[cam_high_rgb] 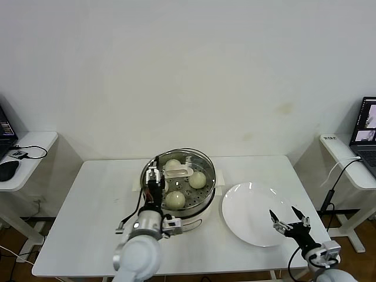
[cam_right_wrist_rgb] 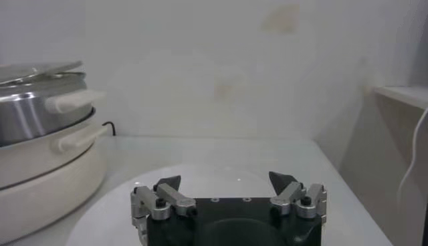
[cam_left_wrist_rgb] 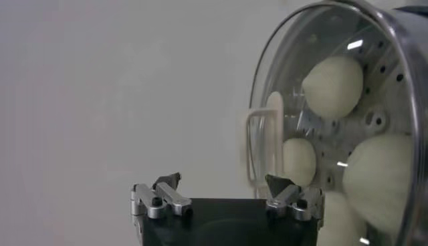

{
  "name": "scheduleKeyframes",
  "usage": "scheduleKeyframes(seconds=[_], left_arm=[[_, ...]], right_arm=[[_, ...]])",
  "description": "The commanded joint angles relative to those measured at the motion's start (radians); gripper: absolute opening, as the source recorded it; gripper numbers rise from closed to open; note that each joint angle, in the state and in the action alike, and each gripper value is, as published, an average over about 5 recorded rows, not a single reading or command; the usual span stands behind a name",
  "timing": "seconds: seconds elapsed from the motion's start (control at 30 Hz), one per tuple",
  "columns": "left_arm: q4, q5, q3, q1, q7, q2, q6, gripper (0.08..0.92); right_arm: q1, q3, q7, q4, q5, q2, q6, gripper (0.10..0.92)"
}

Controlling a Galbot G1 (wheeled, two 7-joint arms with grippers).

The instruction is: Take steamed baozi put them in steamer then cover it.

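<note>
The steamer [cam_high_rgb: 202,207] is a shiny steel pot on a cream base at the table's middle. The cover [cam_high_rgb: 200,161], clear glass with a cream handle [cam_high_rgb: 179,172], lies on it. Through the glass I see baozi [cam_high_rgb: 175,200] on the perforated tray; one is partly hidden by my left gripper. My left gripper [cam_high_rgb: 154,176] is open and empty, just beside the cover's left rim. In the left wrist view my left gripper [cam_left_wrist_rgb: 224,180] stands close to the handle [cam_left_wrist_rgb: 257,150], with baozi [cam_left_wrist_rgb: 333,87] behind the glass. My right gripper [cam_high_rgb: 283,211] is open and empty over the plate.
A flat white plate [cam_high_rgb: 247,217] lies right of the steamer with nothing on it; it also shows in the right wrist view [cam_right_wrist_rgb: 221,177] beside the steamer [cam_right_wrist_rgb: 33,113]. Side desks with laptops and cables flank the table.
</note>
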Motion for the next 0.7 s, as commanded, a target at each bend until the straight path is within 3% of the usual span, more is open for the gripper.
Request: scheduleKeyframes(seconds=[0.03, 0.17, 0.33, 0.57, 0.7], left_arm=[[-0.236, -0.259, -0.201, 0.093, -0.006, 0.075, -0.008, 0.823], [-0.236, -0.683, -0.369, 0.133, -0.146, 0.083, -0.054, 0.823], [-0.144, -1.140, -0.531, 0.249, -0.346, 0.039, -0.254, 0.823], [-0.037, -1.449, -0.619, 0.454, -0.432, 0.014, -0.446, 0.823], [0.004, -1.493, -0.617, 0.521, -0.438, 0.004, -0.475, 0.823]], right_arm=[[-0.022, -0.037, 0.097, 0.077, 0.000, 0.017, -0.040, 0.823], [-0.048, -0.073, 0.158, 0.142, 0.005, 0.031, -0.075, 0.823], [-0.060, -0.094, 0.181, 0.186, -0.001, 0.047, -0.063, 0.823], [-0.103, -0.118, 0.224, 0.213, -0.058, 0.059, -0.058, 0.823], [-0.111, -0.168, 0.234, 0.208, -0.099, 0.065, -0.048, 0.823]])
